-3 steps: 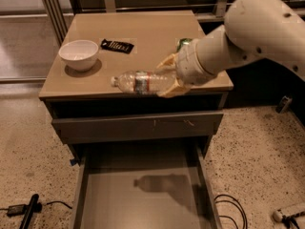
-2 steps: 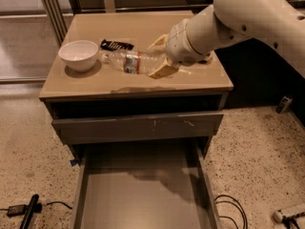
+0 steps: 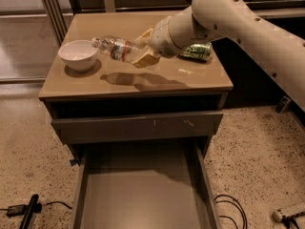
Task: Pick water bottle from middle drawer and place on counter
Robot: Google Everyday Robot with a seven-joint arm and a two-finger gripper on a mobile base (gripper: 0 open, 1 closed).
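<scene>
My gripper [image 3: 143, 49] is shut on the water bottle [image 3: 116, 47], a clear ribbed bottle with a red-and-white label. It holds the bottle on its side, cap to the left, a little above the middle of the beige counter [image 3: 143, 82]. The bottle's shadow lies on the counter below it. The middle drawer [image 3: 143, 194] stands pulled open at the bottom of the view, with nothing in it. The white arm reaches in from the upper right.
A white bowl [image 3: 78, 55] stands on the counter's left, close to the bottle's cap. A green can [image 3: 196, 51] lies on its side at the right, behind the arm. A grey drawer front [image 3: 138, 126] is shut above the open drawer. Cables lie on the speckled floor.
My gripper has carried the bottle up and back from the counter's front edge to over the counter's middle, toward the bowl. The dark object near the bowl is now hidden.
</scene>
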